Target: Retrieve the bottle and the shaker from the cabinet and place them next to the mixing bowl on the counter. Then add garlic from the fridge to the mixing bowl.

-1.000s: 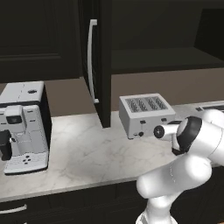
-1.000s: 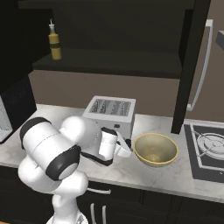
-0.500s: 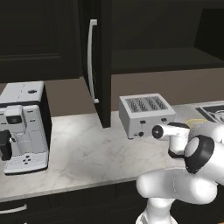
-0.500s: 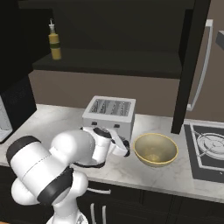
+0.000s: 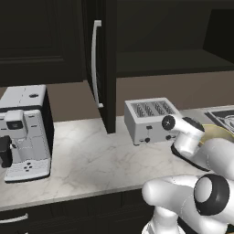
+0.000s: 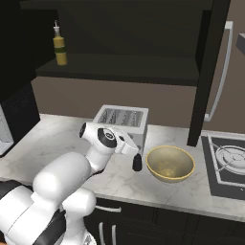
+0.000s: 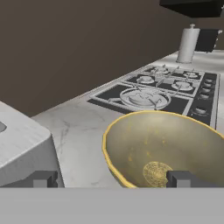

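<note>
Shaker, small, black and tapered (image 6: 137, 162), stands upright on the white marble-veined counter (image 6: 57, 139) in the right base view, just beside the shallow tan-rimmed mixing bowl (image 6: 170, 163) and in front of the silver toaster (image 6: 121, 119), a placement that looks like the task's first delivery done. Above, the amber-yellow bottle with a pale cap (image 6: 59, 45) waits on the open shelf of the dark wall cabinet (image 6: 129, 67), so I judge it the next fetch. From the left base view, the arm bends low past the toaster, hiding the bowl's near side, far to the right of a white coffee machine (image 5: 25, 130). Along the hand view, the gripper (image 7: 111, 178) has its finger tips (image 7: 43, 178) spread wide with nothing between them, facing the bowl and the black gas hob (image 7: 153, 94).
</note>
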{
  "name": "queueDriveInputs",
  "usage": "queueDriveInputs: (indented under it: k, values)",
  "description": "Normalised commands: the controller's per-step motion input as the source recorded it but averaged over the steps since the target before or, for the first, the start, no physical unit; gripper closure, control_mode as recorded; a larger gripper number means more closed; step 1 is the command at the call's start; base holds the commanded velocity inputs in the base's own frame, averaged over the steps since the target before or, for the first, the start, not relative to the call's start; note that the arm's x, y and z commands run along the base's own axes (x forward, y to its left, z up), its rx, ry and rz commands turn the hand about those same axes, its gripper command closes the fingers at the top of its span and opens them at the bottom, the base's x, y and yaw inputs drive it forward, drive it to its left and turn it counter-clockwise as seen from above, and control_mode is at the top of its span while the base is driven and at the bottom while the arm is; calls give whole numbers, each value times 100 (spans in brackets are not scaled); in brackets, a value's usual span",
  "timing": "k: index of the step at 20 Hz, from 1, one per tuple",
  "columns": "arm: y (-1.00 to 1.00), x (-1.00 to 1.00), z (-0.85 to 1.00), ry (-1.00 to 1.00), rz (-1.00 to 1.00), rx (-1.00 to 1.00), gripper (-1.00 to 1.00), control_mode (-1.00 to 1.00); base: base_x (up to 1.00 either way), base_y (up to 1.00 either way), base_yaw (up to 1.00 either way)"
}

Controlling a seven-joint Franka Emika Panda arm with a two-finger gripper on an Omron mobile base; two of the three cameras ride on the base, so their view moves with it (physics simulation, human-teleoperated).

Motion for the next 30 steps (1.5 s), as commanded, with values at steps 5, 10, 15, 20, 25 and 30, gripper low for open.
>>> queueDriveInputs:
  k: [5, 10, 15, 20, 25, 30]
  values:
    - [16, -47, 92, 0, 15, 0, -100, -100, 0, 0, 0]
    - [21, -41, 78, 0, 31, 2, -100, -100, 0, 0, 0]
    - [18, -45, 68, -1, 38, 8, -100, -100, 0, 0, 0]
    - [32, -16, 67, -1, 38, 13, -100, -100, 0, 0, 0]
    - [43, -36, 80, 0, 33, 8, -100, -100, 0, 0, 0]
    - [45, -53, 87, -1, 28, 1, -100, -100, 0, 0, 0]
